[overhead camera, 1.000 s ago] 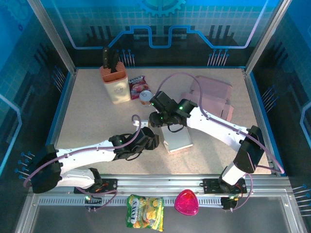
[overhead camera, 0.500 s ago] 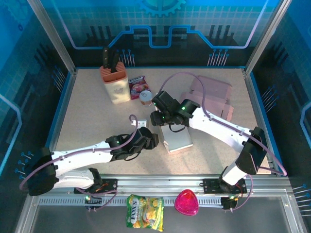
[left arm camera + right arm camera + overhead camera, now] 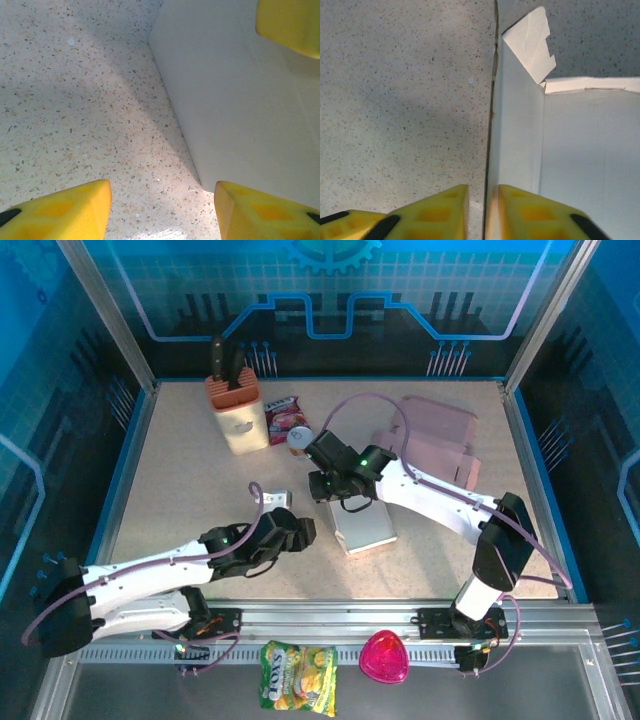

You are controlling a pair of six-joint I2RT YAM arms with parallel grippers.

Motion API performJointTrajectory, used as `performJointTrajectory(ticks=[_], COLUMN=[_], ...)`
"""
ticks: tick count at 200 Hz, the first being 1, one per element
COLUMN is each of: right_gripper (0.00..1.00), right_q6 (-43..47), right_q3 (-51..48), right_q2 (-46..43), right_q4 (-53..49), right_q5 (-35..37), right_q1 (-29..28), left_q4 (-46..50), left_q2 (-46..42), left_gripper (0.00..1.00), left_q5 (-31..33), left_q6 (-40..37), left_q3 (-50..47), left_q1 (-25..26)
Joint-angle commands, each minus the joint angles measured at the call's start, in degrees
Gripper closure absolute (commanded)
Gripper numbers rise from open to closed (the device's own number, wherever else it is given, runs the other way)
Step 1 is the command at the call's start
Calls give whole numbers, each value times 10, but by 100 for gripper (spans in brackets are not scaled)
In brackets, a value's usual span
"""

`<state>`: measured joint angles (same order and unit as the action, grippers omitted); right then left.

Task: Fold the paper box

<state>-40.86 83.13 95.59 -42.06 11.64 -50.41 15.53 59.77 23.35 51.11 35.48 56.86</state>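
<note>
Right gripper (image 3: 484,200) pinching wall of box (image 3: 580,150); left gripper (image 3: 160,197) spread beside it. Next I'd crease wall inward, left bracing.

This is a robotics lab test cell. A speckled stone-pattern tabletop (image 3: 180,470) is fenced by silver aluminium frame posts (image 3: 108,310) and blue circuit-print wall panels (image 3: 320,300). White cabled robot arms (image 3: 150,565) are bolted to a slotted aluminium rail (image 3: 560,650) along its near edge.
</note>
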Motion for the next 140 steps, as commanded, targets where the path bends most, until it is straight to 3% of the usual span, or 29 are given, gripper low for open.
performJointTrajectory(ticks=[1, 31, 64, 100, 140], right_gripper=[99, 100, 100, 100, 100], right_q6=[-48, -178, -380, -639, -881], right_q3=[-8, -50, -100, -23, 129], right_q2=[-22, -76, -145, -118, -9], right_q4=[23, 52, 49, -146, -400], right_q5=[19, 91, 193, 310, 291], right_q1=[6, 4, 2, -3, 11], left_q4=[25, 27, 25, 26, 33], left_q2=[-18, -20, -24, -35, -35], left_gripper=[43, 43, 43, 43, 42], left_q5=[17, 19, 16, 12, 2], left_q6=[3, -4, -9, -17, -22], left_q3=[-7, -11, -18, -24, -24], left_q1=[3, 3, 3, 2, 3])
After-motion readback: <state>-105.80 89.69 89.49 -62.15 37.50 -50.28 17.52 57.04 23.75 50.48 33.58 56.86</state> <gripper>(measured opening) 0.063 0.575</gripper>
